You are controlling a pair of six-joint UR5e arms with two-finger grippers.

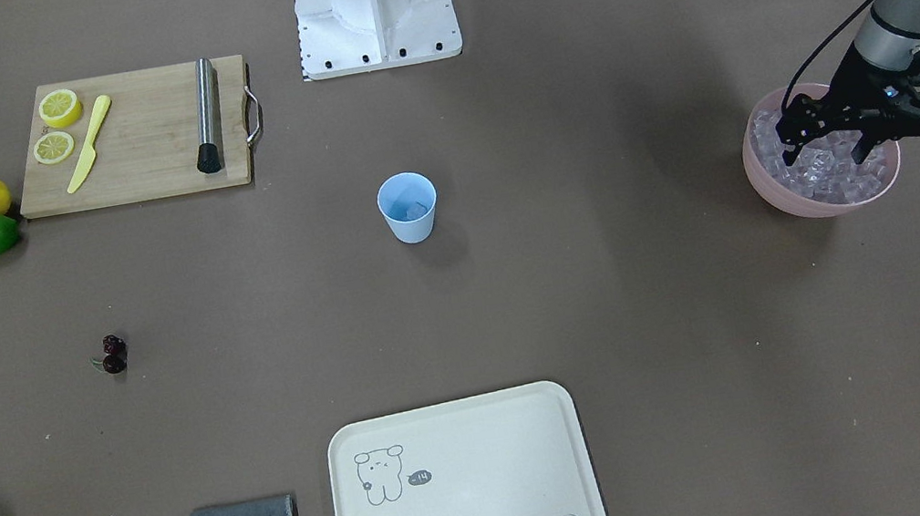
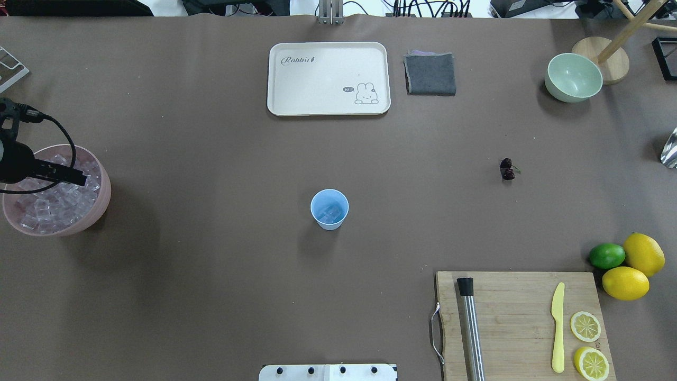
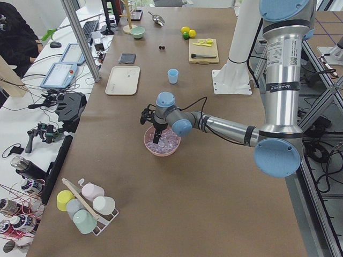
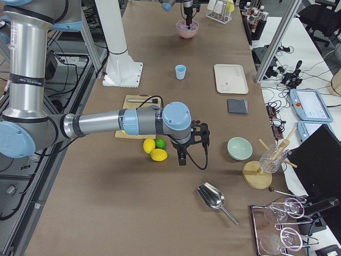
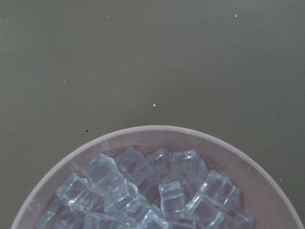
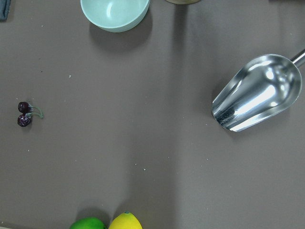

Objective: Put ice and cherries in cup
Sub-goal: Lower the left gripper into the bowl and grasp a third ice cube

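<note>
Exterior front-facing view: left gripper [image 1: 827, 147], jaws spread, held above ice [image 1: 835, 180] in pink bowl [image 1: 784, 203]; slick cubes may squirt out when pinched.

2 lemons [image 2: 625, 283], 2 lemon halves [image 2: 585, 326], 1 lime [image 2: 606, 255], 2 cherries [image 2: 508, 169], 1 cup [image 1: 411, 229], 2 bowls [image 2: 574, 79], 1 tray [image 2: 328, 79]; ice cubes [image 2: 53, 206] too many to count.

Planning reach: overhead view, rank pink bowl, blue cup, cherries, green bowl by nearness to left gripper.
1. Pink plastic bowl, under left gripper.
2. Light blue plastic cup, centre.
3. Dark red cherries, right.
4. Pale green bowl, far right.
</note>
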